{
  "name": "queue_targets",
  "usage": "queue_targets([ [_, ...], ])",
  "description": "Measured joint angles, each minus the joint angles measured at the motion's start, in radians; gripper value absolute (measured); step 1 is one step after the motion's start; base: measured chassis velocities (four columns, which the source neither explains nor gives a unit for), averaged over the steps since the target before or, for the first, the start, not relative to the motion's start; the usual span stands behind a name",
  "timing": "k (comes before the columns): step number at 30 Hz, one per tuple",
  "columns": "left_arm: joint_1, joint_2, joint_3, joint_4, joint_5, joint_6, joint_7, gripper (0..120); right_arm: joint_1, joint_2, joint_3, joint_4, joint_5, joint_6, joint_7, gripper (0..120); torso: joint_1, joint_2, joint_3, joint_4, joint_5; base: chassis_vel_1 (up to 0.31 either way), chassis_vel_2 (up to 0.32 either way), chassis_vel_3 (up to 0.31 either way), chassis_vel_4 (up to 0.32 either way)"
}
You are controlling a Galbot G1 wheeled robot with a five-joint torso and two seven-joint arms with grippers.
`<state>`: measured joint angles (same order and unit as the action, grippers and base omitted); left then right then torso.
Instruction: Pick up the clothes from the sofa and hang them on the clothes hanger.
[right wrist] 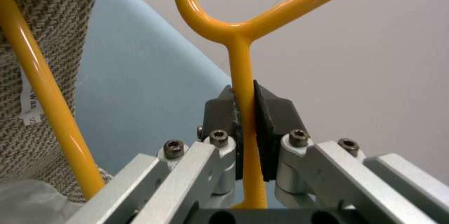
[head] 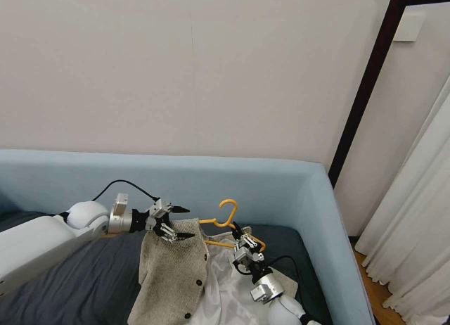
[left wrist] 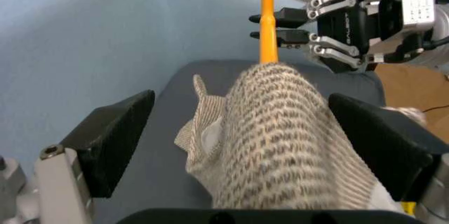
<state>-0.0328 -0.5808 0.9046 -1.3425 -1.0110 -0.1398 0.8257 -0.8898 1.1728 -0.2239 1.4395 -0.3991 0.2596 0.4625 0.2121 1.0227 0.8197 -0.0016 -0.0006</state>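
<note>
**Right gripper pins the hanger while the vest goes onto one arm**

Right gripper (right wrist: pixel 245 125), closest to the lens, is clenched on one sloping arm of the orange hanger (right wrist: pixel 237 56), just beside the hook. Pinching it there holds the hook upright and leaves the other sloping arm free for cloth to slide on. It also gives the other arm something firm to work against.

Across from it, the left gripper (left wrist: pixel 241 100) reaches in from the robot's left. Its jaws are spread wide and straddle the knit vest (left wrist: pixel 281 145). One pad (left wrist: pixel 112 142) stands clear of the fabric, so I judge the cloth released rather than pinched.

One shoulder of the vest lies over the hanger arm on the robot's left side. The rest trails down onto the dark seat cushion (head: pixel 77 276) of the pale blue sofa (head: pixel 211 177), showing its white lining (head: pixel 226 291).

By my reading the hanging is about half done. One shoulder looks seated, and the hanger's other arm is bare.
</note>
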Motion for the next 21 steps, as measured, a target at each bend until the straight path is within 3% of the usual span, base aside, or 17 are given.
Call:
queue_targets([
  [7, -0.019, -0.030, 0.029, 0.024, 0.000, -0.002, -0.001, 82, 0.000, -0.006, 0.013, 0.000, -0.005, 0.008, 0.003, 5, 0.000, 0.000, 0.000, 0.0004, 0.0000, 0.000, 0.000, 0.000, 0.000],
  [10, -0.020, -0.028, 0.036, 0.025, -0.002, -0.002, -0.001, 66, 0.008, -0.004, 0.012, 0.000, -0.005, 0.010, 0.005, 5, 0.000, 0.000, 0.000, 0.0006, -0.0001, 0.000, 0.000, 0.000, 0.000],
  [15, -0.015, -0.016, 0.038, 0.012, -0.004, -0.002, 0.000, 52, 0.009, -0.003, 0.004, -0.002, -0.007, 0.012, 0.007, 5, 0.000, 0.000, 0.000, 0.0005, -0.0001, 0.000, 0.000, 0.000, 0.000],
  [16, -0.012, -0.012, 0.038, 0.008, -0.004, -0.003, 0.000, 43, 0.008, -0.002, 0.002, -0.003, -0.009, 0.013, 0.007, 5, 0.000, 0.000, 0.000, 0.0005, -0.0002, 0.000, 0.000, 0.000, 0.000],
  [18, -0.008, -0.009, 0.038, 0.004, -0.004, -0.004, 0.000, 41, 0.008, 0.000, 0.000, -0.004, -0.010, 0.014, 0.008, 5, 0.000, 0.000, 0.000, 0.0005, -0.0002, 0.000, 0.000, 0.000, 0.000],
  [21, 0.002, -0.002, 0.033, -0.006, -0.006, -0.004, -0.004, 27, 0.008, 0.002, -0.001, -0.005, -0.011, 0.015, 0.010, 5, 0.000, 0.000, 0.000, 0.0003, -0.0003, 0.000, 0.000, 0.000, 0.000],
])
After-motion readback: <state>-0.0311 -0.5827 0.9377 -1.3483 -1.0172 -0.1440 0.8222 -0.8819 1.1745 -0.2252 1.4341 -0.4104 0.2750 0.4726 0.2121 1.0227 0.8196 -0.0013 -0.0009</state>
